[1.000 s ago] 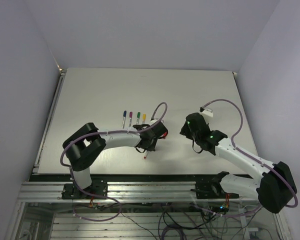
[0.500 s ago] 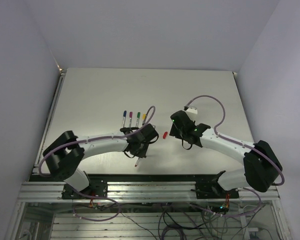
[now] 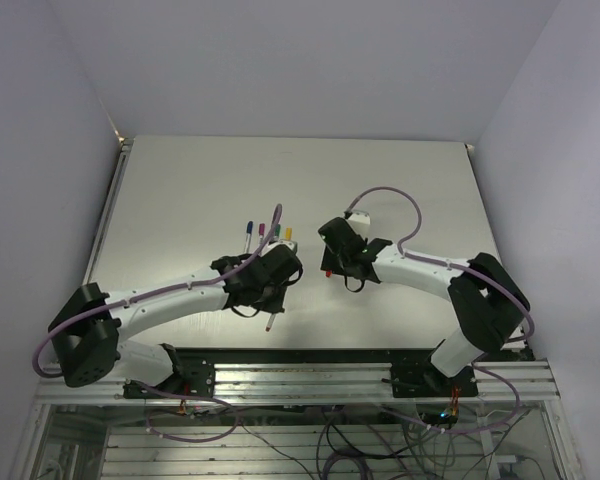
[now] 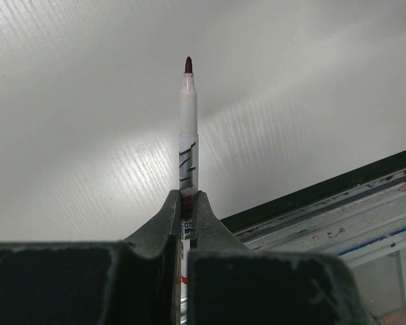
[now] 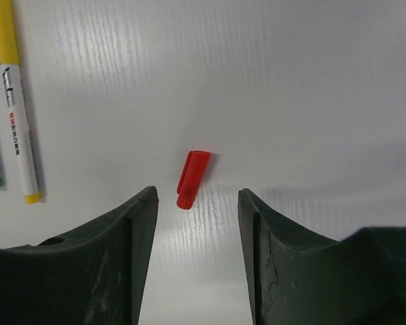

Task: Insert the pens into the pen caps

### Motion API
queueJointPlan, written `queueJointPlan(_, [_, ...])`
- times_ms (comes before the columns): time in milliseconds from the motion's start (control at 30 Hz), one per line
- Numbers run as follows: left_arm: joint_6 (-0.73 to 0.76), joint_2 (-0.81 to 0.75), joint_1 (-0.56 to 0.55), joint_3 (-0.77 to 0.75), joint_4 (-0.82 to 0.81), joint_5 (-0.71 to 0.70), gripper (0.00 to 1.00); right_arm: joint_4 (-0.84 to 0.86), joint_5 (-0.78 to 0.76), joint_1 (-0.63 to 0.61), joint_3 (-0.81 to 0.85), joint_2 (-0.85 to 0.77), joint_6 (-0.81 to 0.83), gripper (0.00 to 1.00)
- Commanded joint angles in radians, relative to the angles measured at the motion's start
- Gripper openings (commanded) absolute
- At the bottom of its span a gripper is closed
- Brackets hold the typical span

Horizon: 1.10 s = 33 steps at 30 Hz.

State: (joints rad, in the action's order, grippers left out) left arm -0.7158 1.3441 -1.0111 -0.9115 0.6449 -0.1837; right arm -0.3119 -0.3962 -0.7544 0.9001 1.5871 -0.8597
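Right claw [image 5: 197, 202] moved leftward over red cap [image 5: 193, 177], spread, left claw [image 4: 186, 200] clenching pen [image 4: 188, 122], tip pointing forward.

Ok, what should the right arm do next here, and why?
Probably lower the right claw and close on the red cap: its jaws stand open, the cap lies loose on the table, framed between them, and the left claw grips the uncapped red-tipped pen.

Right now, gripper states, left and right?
Left gripper: shut on the thin white red-tipped pen.
Right gripper: open, above the small red plastic cap, not holding it.
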Motion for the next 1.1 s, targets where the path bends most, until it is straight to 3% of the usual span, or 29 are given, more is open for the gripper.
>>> queueJointPlan(0, [-0.029,-0.063,0.004,0.044,-0.005,-0.038,0.07,0.01,0.001,-0.004,0.037,0.04,0.001,0.5])
queueJointPlan(633, [-0.058,-0.175,0.063,0.123,-0.022,-0.042,0.07,0.005,0.001,-0.006,0.079,0.163,-0.025,0.43])
queueJointPlan(933, [-0.054,-0.181,0.067,0.119,-0.029,-0.044,0.07,-0.045,-0.008,-0.021,0.084,0.208,-0.038,0.32])
queueJointPlan(1067, [-0.052,-0.191,0.07,0.115,-0.025,-0.044,0.07,-0.093,-0.017,-0.042,0.072,0.215,-0.05,0.23])
